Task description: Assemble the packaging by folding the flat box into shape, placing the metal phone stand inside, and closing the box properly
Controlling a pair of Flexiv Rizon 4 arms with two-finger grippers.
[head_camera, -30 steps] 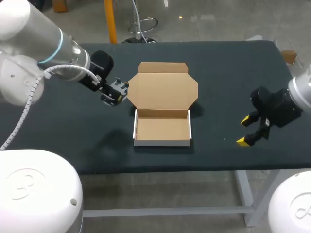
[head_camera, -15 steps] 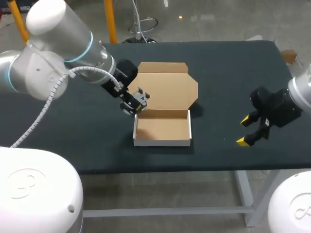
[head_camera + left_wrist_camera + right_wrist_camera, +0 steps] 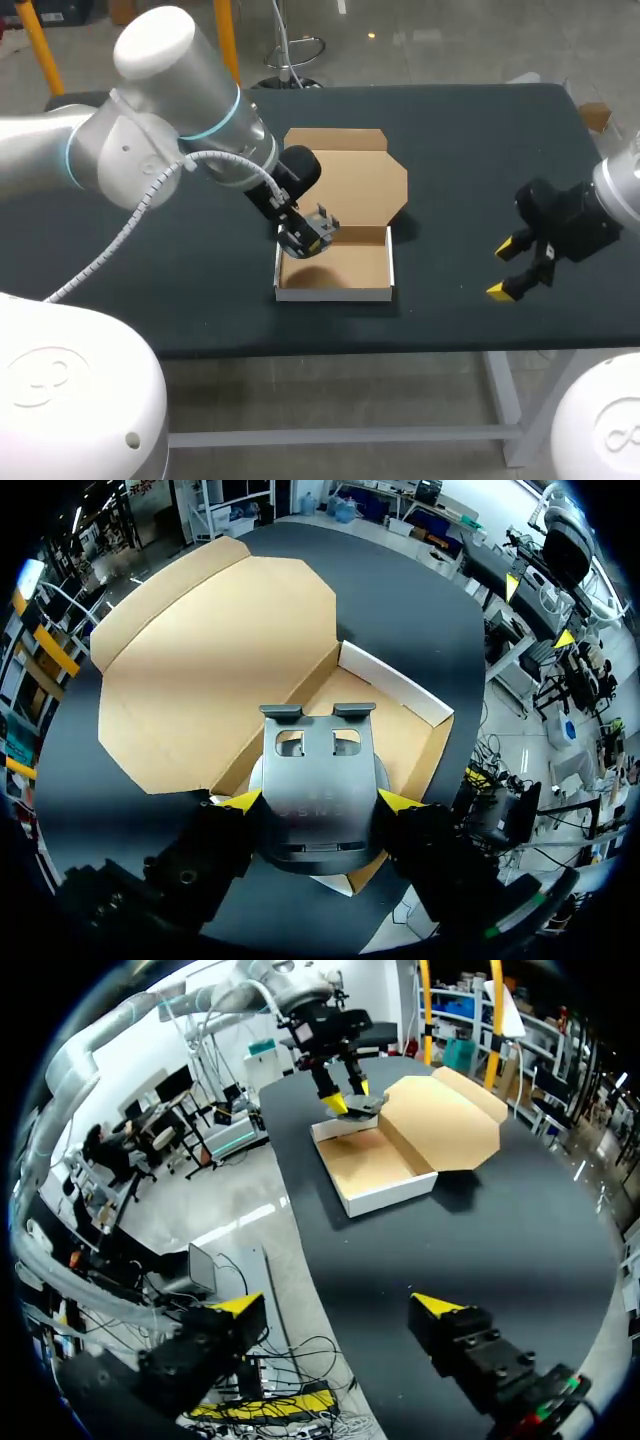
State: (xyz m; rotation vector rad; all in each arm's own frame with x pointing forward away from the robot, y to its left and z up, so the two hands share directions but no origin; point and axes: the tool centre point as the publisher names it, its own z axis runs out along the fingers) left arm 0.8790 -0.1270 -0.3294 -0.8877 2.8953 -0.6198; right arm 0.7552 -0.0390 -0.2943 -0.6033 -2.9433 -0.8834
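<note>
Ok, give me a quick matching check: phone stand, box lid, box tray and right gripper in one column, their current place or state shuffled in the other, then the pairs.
Column one
1. phone stand
2. box lid
3. box tray
4. right gripper

Column two
A. open, over the table, well apart from the box tray
B. gripped between the fingers of the left gripper, over the box tray
C. lying open and flat behind the box tray
D. folded, walls up, sitting on the table

Pairs: 1-B, 2-C, 3-D, 4-A
</note>
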